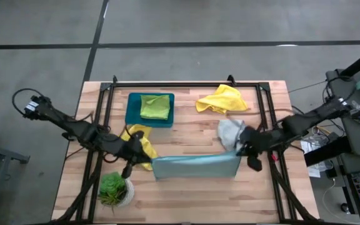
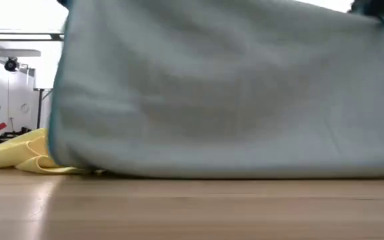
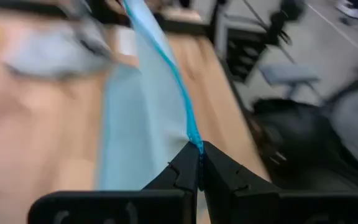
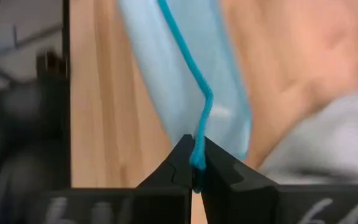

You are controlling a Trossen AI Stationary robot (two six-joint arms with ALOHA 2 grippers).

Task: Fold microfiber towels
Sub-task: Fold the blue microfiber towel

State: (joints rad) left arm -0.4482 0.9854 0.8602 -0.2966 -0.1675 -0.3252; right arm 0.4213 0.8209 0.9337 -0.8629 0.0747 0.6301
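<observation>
both arms reach in low from the table's outer sides toward its front middle, holding the light blue microfiber towel [image 1: 195,167] stretched between them as a hanging sheet whose lower edge meets the wooden table [image 1: 186,197]. the left gripper [image 3: 199,163] is pinched closed on the towel's bright blue hem at one upper corner; the right gripper [image 4: 196,163] is clamped the same way on the other. a crumpled yellow microfiber towel [image 1: 141,140] lies just behind the left gripper, a pale grey microfiber towel [image 1: 230,132] just beside the right one.
</observation>
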